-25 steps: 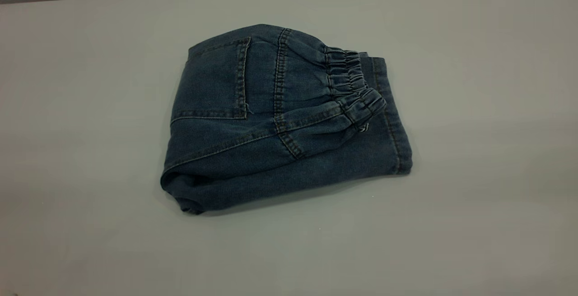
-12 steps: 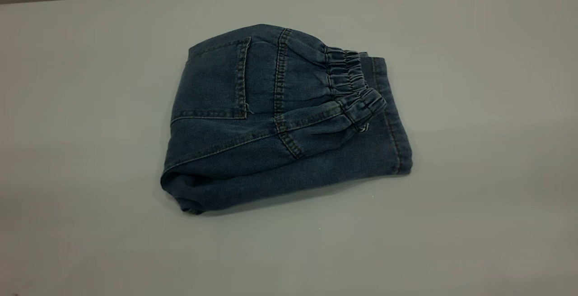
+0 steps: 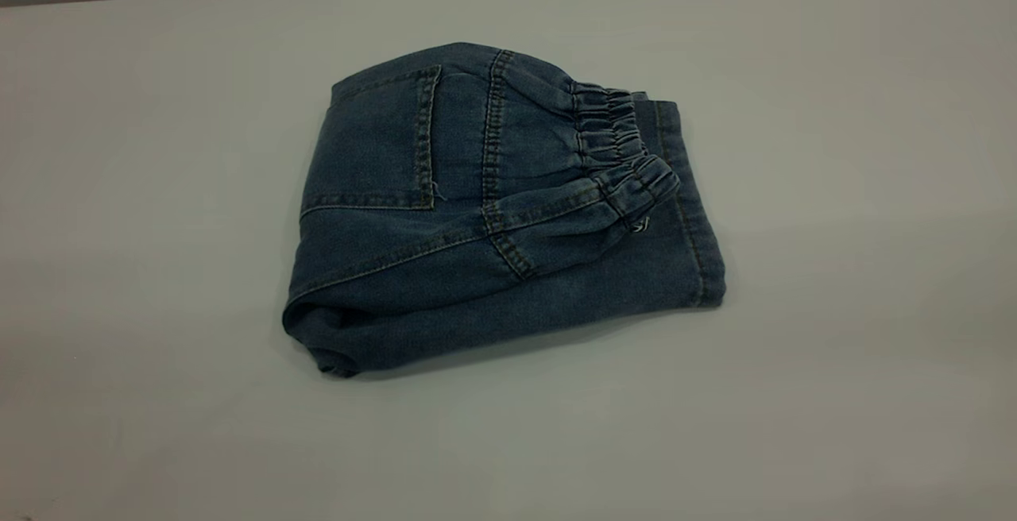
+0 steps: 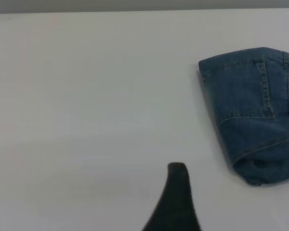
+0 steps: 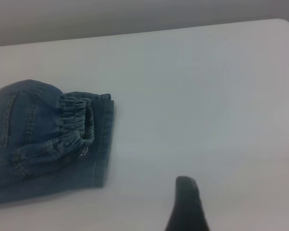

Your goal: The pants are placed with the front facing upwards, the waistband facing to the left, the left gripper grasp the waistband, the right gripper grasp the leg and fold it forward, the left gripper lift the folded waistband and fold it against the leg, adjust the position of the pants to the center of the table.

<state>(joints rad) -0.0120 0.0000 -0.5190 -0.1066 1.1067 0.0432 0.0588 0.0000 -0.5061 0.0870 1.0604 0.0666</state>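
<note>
Left gripper (image 4: 176, 197) over bare table (image 3: 834, 187), well apart from the pants (image 3: 493, 211) on their pocket side, one black finger in sight, jaw state impossible to tell; right gripper (image 5: 188, 204) likewise clear of the pants, off their waistband (image 3: 616, 148) side, only one finger showing, jaw state impossible to tell. Pants folded into a compact bundle on the table, patch pocket (image 3: 381, 148) up, waistband laid over the leg (image 3: 683, 243) hem, touched by neither gripper

Dim, even light; soft shadow beneath the pants (image 3: 493, 211).
</note>
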